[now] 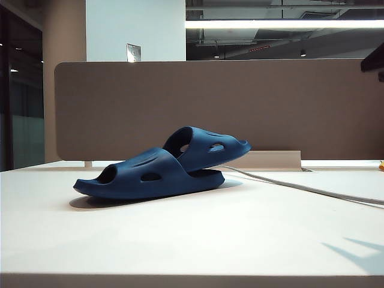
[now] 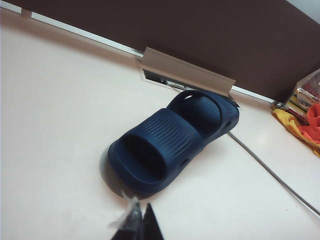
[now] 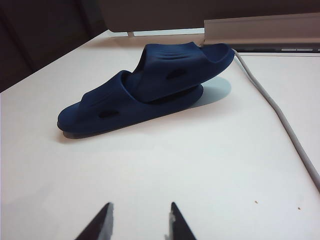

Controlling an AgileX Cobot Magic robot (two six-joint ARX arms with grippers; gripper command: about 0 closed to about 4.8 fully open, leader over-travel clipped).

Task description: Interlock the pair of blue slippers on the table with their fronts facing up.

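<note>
Pair of blue slippers [image 1: 159, 165] sits interlocked on the surface [image 1: 180, 240], strap sides up. Front slipper [image 3: 107, 107] lies flat on its sole; back slipper [image 3: 185, 67] is pushed in under the front one's strap and sits tilted, its far end raised toward the brown divider [image 1: 180, 108].

Left hand [image 2: 139, 224]: tips pressed together, holding nothing, hovering above the surface. Slippers are just ahead of it, not touching; the open end of the front slipper's strap faces the hand.

Right hand [image 3: 138, 222]: fingers parted with a moderate gap, nothing between them, above bare surface. Slippers are well ahead of it and a bit to one side, apart from the fingers.

Only part of a hand shows in the exterior view, at the upper right edge.

Grey cable [image 3: 280, 120] runs across the surface from near the back slipper's raised end, passing to the side of the right hand. Pale cable cover [image 2: 187, 72] lies along the divider just behind the slippers. Colourful cloth and packets [image 2: 305, 117] sit at the far edge, well off from the left hand.
</note>
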